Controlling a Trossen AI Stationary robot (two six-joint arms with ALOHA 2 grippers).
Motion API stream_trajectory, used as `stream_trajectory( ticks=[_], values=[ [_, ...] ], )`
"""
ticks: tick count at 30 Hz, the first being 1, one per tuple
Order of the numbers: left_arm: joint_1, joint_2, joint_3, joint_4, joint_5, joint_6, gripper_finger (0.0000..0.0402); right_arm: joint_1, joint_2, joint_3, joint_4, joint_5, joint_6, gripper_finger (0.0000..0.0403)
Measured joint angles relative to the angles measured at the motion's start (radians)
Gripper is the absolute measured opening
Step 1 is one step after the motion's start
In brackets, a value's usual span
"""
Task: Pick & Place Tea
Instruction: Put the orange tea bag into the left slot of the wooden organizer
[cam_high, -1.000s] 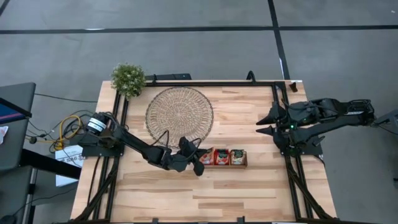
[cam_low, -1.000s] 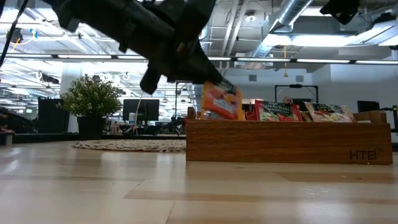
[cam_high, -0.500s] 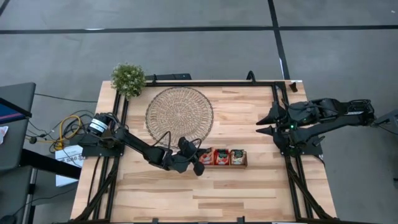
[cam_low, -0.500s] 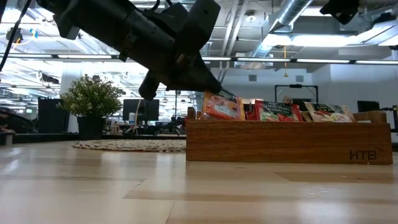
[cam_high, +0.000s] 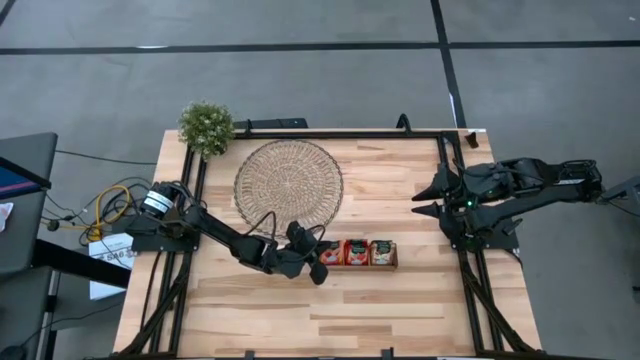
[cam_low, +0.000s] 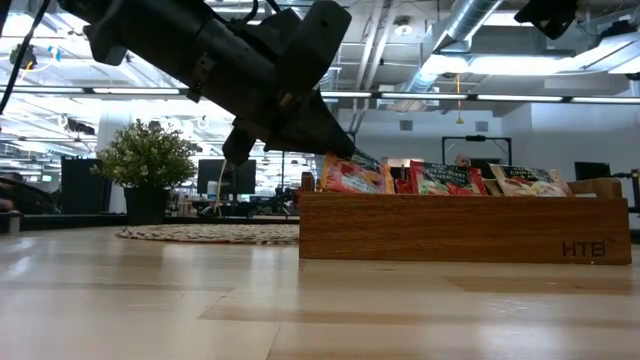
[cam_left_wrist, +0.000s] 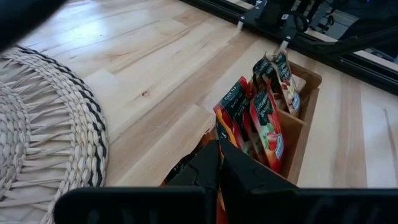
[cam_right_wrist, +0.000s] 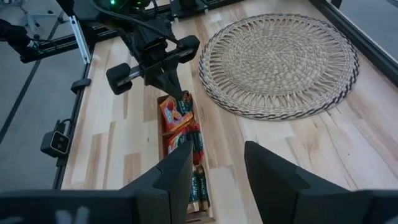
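Left pincer (cam_high: 322, 259) is reaching over the left end of the wooden tray (cam_high: 385, 266), tips pressed together on the top edge of a red sachet (cam_low: 348, 176) that is standing in the leftmost compartment. In the low view the sachet is leaning, its lower part still down inside the tray wall. The rest of the tea (cam_high: 369, 251) is sitting upright in the middle and right compartments (red packs beside it, paler ones at the right end).

Right pincer (cam_right_wrist: 213, 163) is waiting well apart at the right edge of the worktop (cam_high: 400, 300), fingers spread, holding nothing.

Woven mat (cam_high: 289, 183) is lying bare, far-left of the tray; the tray's leftmost compartment looks the likely drop spot, though that is a guess. Potted plant (cam_high: 206, 126) is standing at the far-left corner.

Judgement for the step in hand: the pinch looks thin and near one corner, so opening the fingers should leave the packet in the tray without dragging its neighbours. Letting go fully before backing away from the tray is advisable. Snagging on the divider is the main risk
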Motion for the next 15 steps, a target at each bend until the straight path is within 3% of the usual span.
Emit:
stream_trajectory(
  ticks=[6,15],
  values=[
    [0.000,0.000,0.000,0.000,0.000,0.021,0.0004,0.000,0.000,0.000,0.000,0.000,0.000,0.0135],
    [0.031,0.000,0.000,-0.002,0.000,0.026,0.0043,0.000,0.000,0.000,0.000,0.000,0.000,0.0134]
  ],
)
